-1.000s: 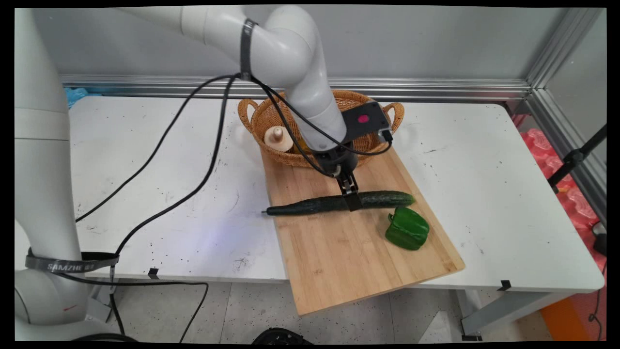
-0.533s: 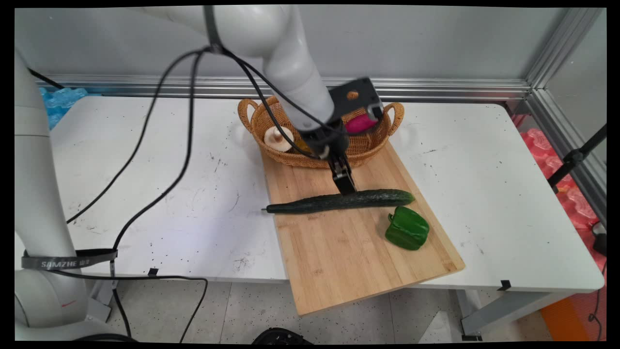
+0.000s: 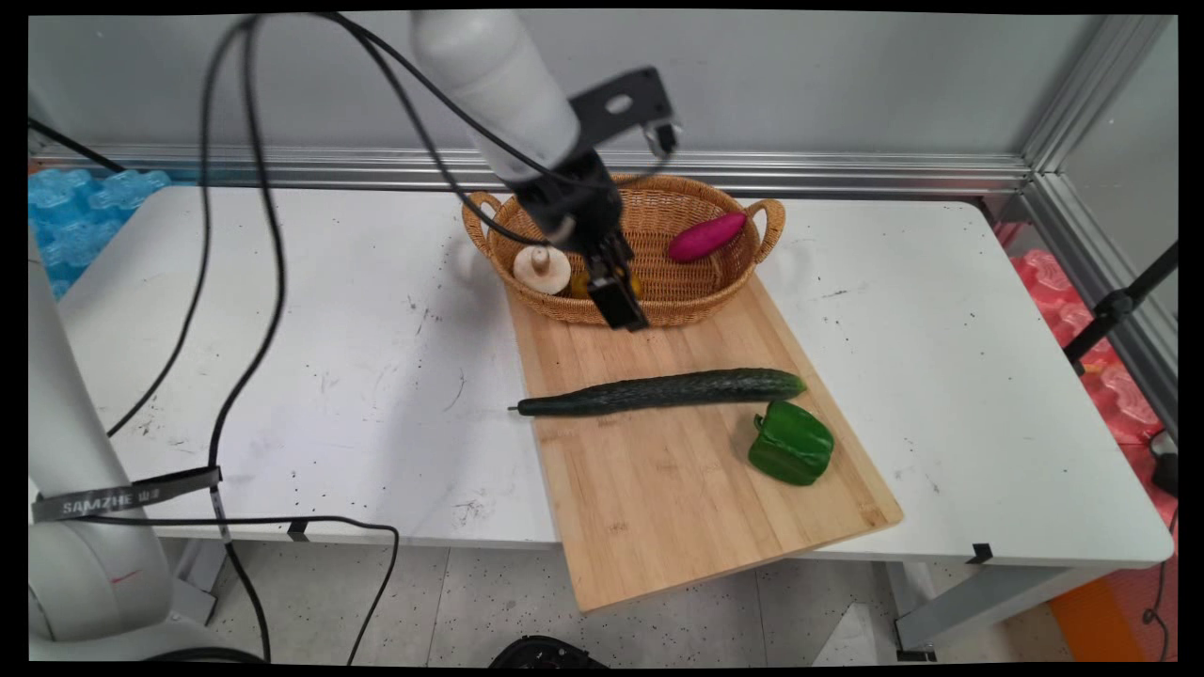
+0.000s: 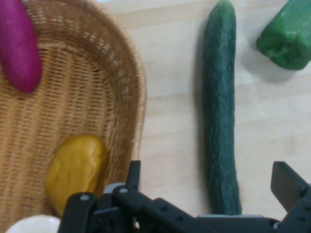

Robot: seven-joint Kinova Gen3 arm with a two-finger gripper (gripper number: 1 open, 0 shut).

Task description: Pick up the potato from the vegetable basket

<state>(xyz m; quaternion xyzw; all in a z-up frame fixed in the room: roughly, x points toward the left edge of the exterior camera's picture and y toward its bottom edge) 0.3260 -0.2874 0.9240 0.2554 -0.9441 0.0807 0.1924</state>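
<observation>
Two fingers of the gripper (image 3: 621, 306) are spread wide with nothing held between them, as is seen in the hand view (image 4: 209, 187). The gripper is raised above the near rim of the wicker basket (image 3: 701, 291), over the far end of the wooden cutting board (image 3: 677, 489). A cucumber (image 3: 658, 391) is laid across the board, apart from the gripper, with its thin end reaching past the board's left edge. A green pepper (image 3: 792, 443) is set just beside the cucumber's thick end on the near side. Inside the basket, a purple sweet potato (image 3: 705, 236), a mushroom (image 3: 541, 268) and a yellow item (image 4: 75, 167) are seen. The board and basket are borne by the white table (image 3: 310, 357).
</observation>
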